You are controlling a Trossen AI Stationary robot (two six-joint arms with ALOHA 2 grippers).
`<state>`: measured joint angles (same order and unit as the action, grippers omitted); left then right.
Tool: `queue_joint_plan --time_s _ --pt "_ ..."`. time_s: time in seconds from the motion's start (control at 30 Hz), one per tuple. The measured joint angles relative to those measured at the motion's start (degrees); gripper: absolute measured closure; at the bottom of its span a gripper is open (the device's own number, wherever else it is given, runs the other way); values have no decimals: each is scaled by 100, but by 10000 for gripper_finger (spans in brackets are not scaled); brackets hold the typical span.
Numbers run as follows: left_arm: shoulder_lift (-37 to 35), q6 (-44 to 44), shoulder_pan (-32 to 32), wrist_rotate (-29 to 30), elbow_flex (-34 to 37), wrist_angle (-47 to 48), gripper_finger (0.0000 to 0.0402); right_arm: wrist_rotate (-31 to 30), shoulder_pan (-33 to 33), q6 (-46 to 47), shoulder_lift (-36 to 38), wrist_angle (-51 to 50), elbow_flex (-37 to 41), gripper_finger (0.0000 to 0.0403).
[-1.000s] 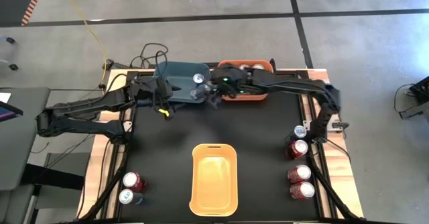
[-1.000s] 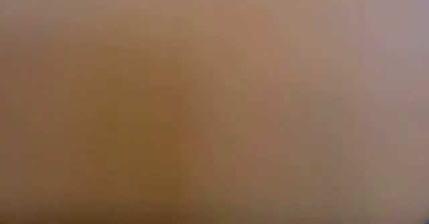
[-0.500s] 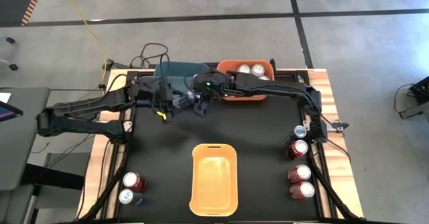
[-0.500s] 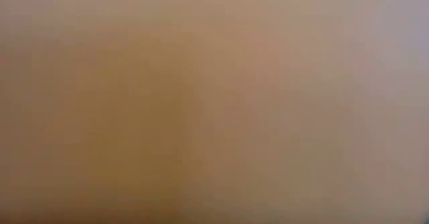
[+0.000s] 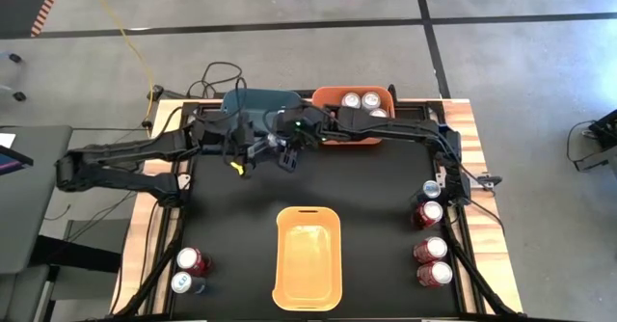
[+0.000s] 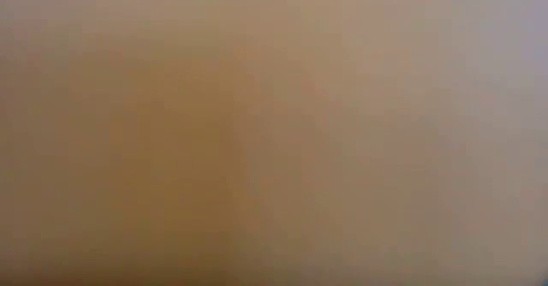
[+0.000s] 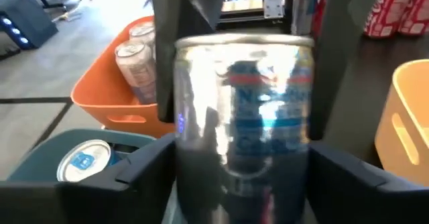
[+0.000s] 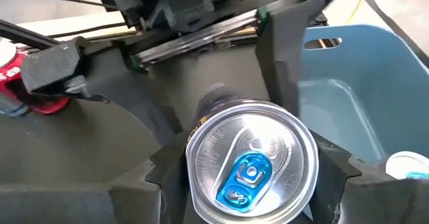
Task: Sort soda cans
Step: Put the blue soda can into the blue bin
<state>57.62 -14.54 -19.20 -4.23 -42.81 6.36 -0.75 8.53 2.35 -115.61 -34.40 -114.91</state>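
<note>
A silver can with blue print (image 7: 244, 117) is held tilted in the air near the blue bin (image 5: 253, 100), between both grippers. Its top with a blue tab shows in the right wrist view (image 8: 251, 160). My right gripper (image 5: 282, 149) is at its right, slanting down to the left and shut on it. My left gripper (image 5: 256, 149) reaches in level from the left, shut on its lower body. Three silver cans (image 5: 360, 100) sit in the orange bin (image 5: 333, 134), and a blue can (image 7: 84, 162) in the blue bin. The low view shows only blur. My left gripper pinches the can's lower body (image 7: 191, 167) between its two fingers (image 7: 144, 167). It comes level from the table's left. The can is tilted and clear of the table. My right gripper pinches the can's sides near the top rim (image 7: 189, 66) between its two fingers (image 7: 171, 56). The fingers come from the right, slanting down along the can. The can is tilted, to the left of the gripper.
An empty yellow bin (image 5: 308, 293) lies at the near middle. Three red cans (image 5: 429, 249) and a blue one (image 5: 431, 189) stand at the right edge. A red can (image 5: 193, 259) and a blue can (image 5: 181, 283) stand at the near left corner.
My right gripper has carried the can toward the table's left, from the gap between the blue and orange bins to my left gripper. The can is tilted, its top toward the right. My left gripper has edged a little toward it.
</note>
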Motion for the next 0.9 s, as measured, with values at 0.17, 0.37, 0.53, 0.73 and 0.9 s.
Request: queue_joint_plan --time_s 0.17,0.37,0.53,0.73,0.9 --pt "57 63 2 4 0 -63 175 -9 -21 -79 4 -282 -9 147" --pt "47 203 -8 25 2 -155 176 -91 142 263 16 -768 2 107" --pt "38 289 -2 97 0 -220 168 -87 239 320 42 -718 2 98" --pt "-96 395 2 46 0 -243 171 -95 138 343 71 -835 133 97" --pt "-421 396 4 17 3 99 168 -103 -177 544 59 -467 850 96"
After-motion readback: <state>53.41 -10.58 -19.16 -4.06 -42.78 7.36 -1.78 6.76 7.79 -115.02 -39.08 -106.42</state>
